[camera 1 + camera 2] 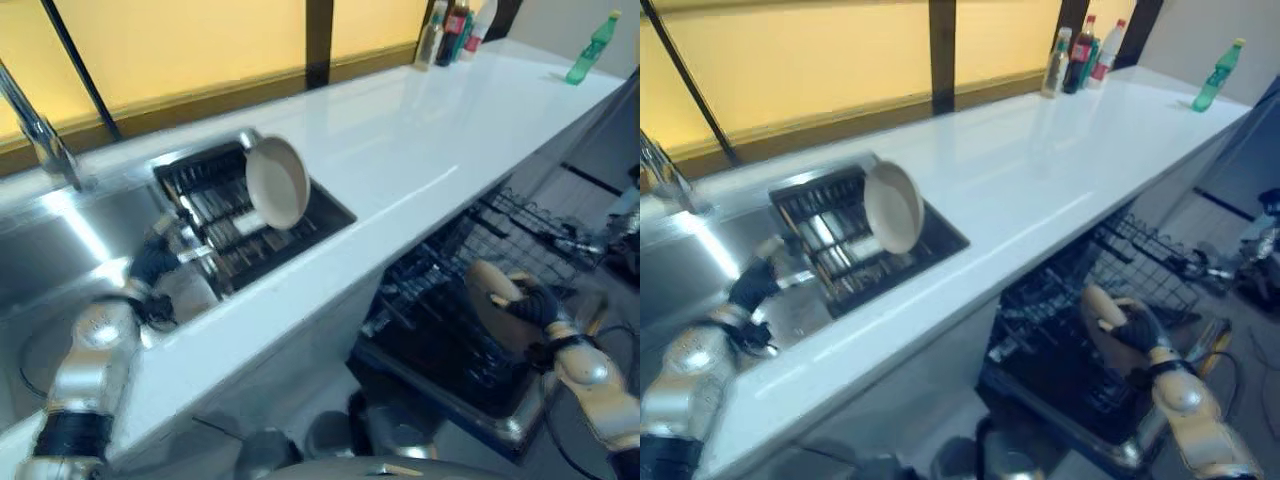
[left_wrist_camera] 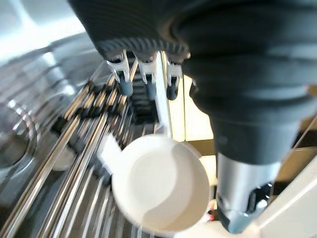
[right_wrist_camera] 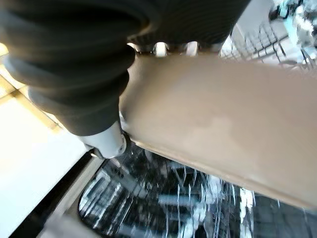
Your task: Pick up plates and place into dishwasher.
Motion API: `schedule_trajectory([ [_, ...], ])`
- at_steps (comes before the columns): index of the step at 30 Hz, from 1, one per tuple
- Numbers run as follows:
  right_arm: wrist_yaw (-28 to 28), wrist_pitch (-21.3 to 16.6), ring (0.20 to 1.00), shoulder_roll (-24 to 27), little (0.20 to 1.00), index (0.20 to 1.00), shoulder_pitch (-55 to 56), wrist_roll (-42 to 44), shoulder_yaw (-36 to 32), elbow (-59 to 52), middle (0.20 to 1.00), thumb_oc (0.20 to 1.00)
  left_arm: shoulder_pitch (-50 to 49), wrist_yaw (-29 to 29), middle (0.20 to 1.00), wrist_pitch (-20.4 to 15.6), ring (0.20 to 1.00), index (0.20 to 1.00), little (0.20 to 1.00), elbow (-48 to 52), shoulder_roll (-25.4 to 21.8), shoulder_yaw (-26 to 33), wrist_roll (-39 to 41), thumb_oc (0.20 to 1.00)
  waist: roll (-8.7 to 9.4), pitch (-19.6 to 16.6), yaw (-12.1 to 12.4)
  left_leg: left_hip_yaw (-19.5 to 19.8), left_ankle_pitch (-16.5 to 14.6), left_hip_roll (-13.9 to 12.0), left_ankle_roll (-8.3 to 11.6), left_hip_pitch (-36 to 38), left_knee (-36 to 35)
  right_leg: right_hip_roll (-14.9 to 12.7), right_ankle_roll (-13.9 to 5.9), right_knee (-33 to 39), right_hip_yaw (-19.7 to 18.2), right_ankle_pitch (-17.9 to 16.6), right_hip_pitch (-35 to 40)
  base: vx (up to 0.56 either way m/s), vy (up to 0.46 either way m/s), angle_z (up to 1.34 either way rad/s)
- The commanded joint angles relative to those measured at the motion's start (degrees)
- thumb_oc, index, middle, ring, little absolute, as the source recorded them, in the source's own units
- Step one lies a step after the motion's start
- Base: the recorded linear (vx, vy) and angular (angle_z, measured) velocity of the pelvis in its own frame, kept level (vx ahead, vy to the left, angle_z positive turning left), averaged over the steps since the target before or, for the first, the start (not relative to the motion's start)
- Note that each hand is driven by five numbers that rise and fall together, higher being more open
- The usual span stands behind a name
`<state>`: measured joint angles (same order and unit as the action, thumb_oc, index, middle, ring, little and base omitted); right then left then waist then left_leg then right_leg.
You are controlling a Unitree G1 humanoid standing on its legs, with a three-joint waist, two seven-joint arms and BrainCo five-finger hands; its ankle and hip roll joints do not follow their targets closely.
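Holding a beige plate [image 1: 497, 300] over the open dishwasher rack [image 1: 470, 350]: right hand [image 1: 535, 305], fingers clamped round the plate's edge. Left hand [image 1: 160, 258], fingers straight and apart, at the sink's dish rack [image 1: 215, 200]. White plate [image 1: 278, 182] upright in that rack. White surface [image 1: 420, 130]; bottles [image 1: 455, 25] at far end.

Both eye views look down from the head (a little apart) and share the white counter [image 1: 420, 150] and dish rack [image 1: 855, 240]. The left wrist view faces this rack closely; the right wrist view faces the dishwasher basket [image 3: 163, 208].
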<state>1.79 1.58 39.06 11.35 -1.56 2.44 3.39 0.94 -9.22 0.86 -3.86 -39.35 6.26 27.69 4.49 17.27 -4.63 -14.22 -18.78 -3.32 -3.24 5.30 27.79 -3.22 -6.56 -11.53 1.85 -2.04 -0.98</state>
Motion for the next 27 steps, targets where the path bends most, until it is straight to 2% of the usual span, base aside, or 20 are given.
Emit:
schedule_trajectory([
  [1, 1.33, -1.5, 0.2, -1.31, 0.2, 0.2, -4.93, 1.7, 0.96, 1.53, 0.2, 0.2, -2.28, -1.79, 1.0, -2.22, 1.0, 1.0, 1.0, 0.54, -0.97, 0.5, -1.98, 1.0, 3.16, -0.55, 2.61, 0.34, -2.66, 1.72, -4.9, -2.13, 2.63, -2.8, -5.69, 5.1, -2.35, -6.18, -0.14, 0.07, -0.047, 0.01],
  [13, -0.19, 0.3, 0.2, -3.85, 0.2, 0.2, -6.3, 1.38, 5.91, 6.57, 0.2, 0.2, -3.05, -4.22, 1.0, -0.84, 1.0, 1.0, 1.0, 0.0, -2.9, 1.01, -3.27, 1.0, 3.5, -0.14, 5.25, 1.41, -1.78, 0.79, -4.19, -3.33, 4.68, -2.57, -5.12, 6.04, -1.4, -6.37, 2.36, 0.06, -0.056, 0.08],
  [19, 2.37, 0.71, 0.2, -5.32, 0.2, 0.2, -7.7, 1.31, 8.49, 12.78, 0.2, 0.2, -1.32, -4.62, 1.0, -0.71, 1.0, 1.0, 1.0, -0.64, -5.54, 0.15, -3.25, 1.0, 3.33, 0.8, 6.32, 1.57, -1.52, -0.67, -3.92, -6.34, 6.84, -2.43, -4.73, 6.26, -0.39, -5.96, 2.15, -0.02, -0.104, 0.06],
  [20, 3.41, 0.71, 0.2, -5.47, 0.2, 0.2, -8.28, 1.51, 8.87, 14.39, 0.2, 0.2, -0.44, -4.53, 1.0, -0.79, 1.0, 1.0, 1.0, -0.85, -6.42, -0.16, -2.83, 1.0, 3.13, 1.21, 6.47, 1.61, -1.53, -1.08, -3.92, -7.56, 7.62, -2.35, -4.65, 6.2, -0.2, -5.85, 1.71, -0.03, -0.072, 0.18],
  [21, 4.34, 0.9, 0.2, -5.66, 0.2, 0.2, -8.73, 2.1, 9.08, 15.86, 0.2, 0.2, 0.54, -4.27, 1.0, -0.74, 1.0, 1.0, 1.0, -1.06, -7.1, -0.67, -2.48, 1.0, 1.99, 1.59, 6.37, 2.43, -3.18, -1.63, -3.81, -8.02, 8.48, -1.84, -4.99, 5.96, 0.29, -4.84, 1.97, -0.06, -0.091, 0.19],
  [27, 8.07, 1.08, 0.2, -6.09, 0.2, 0.2, -13.05, 5.94, 9.69, 23.23, 0.2, 0.2, 7.09, -2.77, 1.0, -0.21, 1.0, 1.0, 1.0, -2.17, -11.61, -3.07, 0.75, 1.0, -0.36, 4.0, 6.47, 3.3, -2.95, -2.96, -3.49, -15.42, 12.87, -1.8, -4.53, 5.08, 1.5, -3.94, -1.84, -0.16, -0.1, 0.11],
])
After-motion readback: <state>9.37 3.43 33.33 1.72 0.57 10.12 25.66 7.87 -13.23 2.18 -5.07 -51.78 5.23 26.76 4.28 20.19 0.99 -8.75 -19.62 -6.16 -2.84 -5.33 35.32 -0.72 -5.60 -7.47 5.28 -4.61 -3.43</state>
